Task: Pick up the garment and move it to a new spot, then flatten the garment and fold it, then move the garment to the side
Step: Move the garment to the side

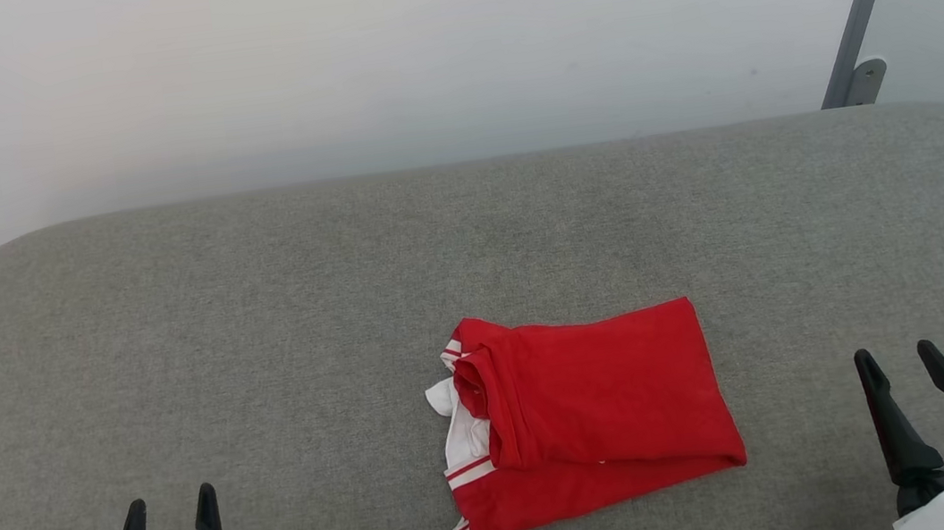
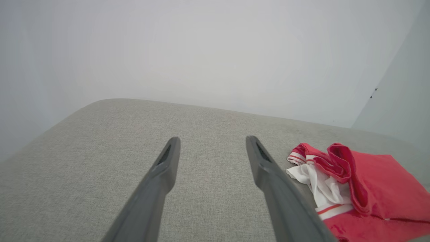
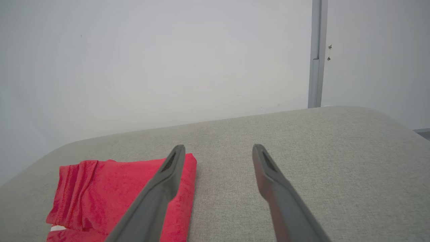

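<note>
Folded shirt (image 1: 590,417) lies mid-front on your worktop (image 1: 263,327).
Its long axis runs side to side, white sleeve end pointing left; your left pincer (image 1: 172,497) and right pincer (image 1: 894,351) flank it, both wide and empty.

Folded garment (image 1: 598,411) on grey cushion (image 1: 263,327)

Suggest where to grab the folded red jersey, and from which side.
Probably the left end of the garment, where the white sleeve and striped trim bunch up off the grey surface, giving something to pinch. Come in with the open left gripper from that side; the right end lies flatter.
</note>
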{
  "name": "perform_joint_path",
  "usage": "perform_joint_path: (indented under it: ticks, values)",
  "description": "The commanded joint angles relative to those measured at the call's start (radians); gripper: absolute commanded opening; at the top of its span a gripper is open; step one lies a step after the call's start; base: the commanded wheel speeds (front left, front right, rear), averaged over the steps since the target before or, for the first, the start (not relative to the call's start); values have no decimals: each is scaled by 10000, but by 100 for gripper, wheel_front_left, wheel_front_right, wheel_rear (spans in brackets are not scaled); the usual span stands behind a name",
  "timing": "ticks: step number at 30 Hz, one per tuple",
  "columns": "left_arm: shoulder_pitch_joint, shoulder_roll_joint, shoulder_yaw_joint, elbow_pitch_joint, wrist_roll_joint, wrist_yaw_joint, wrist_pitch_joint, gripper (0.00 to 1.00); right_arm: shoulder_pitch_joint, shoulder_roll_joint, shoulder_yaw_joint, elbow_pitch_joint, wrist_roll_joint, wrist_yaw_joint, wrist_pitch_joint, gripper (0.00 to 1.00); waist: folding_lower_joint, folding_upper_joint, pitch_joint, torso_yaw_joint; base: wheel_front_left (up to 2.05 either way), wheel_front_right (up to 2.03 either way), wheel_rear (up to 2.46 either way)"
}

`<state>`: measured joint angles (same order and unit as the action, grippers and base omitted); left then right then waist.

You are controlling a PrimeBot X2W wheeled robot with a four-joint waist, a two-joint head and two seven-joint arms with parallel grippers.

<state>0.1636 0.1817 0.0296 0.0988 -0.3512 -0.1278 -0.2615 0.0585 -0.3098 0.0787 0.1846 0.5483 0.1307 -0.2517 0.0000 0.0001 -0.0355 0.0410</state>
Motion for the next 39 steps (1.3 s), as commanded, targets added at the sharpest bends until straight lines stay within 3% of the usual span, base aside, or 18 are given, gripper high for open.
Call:
perform_joint_path:
  ticks: [1,17,25,39]
  values:
    - [-103,-21,-7,9,72,-30,-42,100,66,42,-30,20,-90,1,-90,100,0,-1,4,2,0,0,0]
    - [-187,-44,-32,-10,99,-31,-42,100,-131,160,118,124,129,1,26,100,0,-1,45,100,0,0,0]
    - [-218,-4,-106,-45,-107,-31,-42,100,-998,-301,882,204,1210,1,1856,100,0,-1,195,408,0,0,0]
    - [-774,93,-645,5,-415,-31,-42,100,-2814,-1798,1791,793,2188,1,6034,100,0,-1,1127,1355,0,0,0]
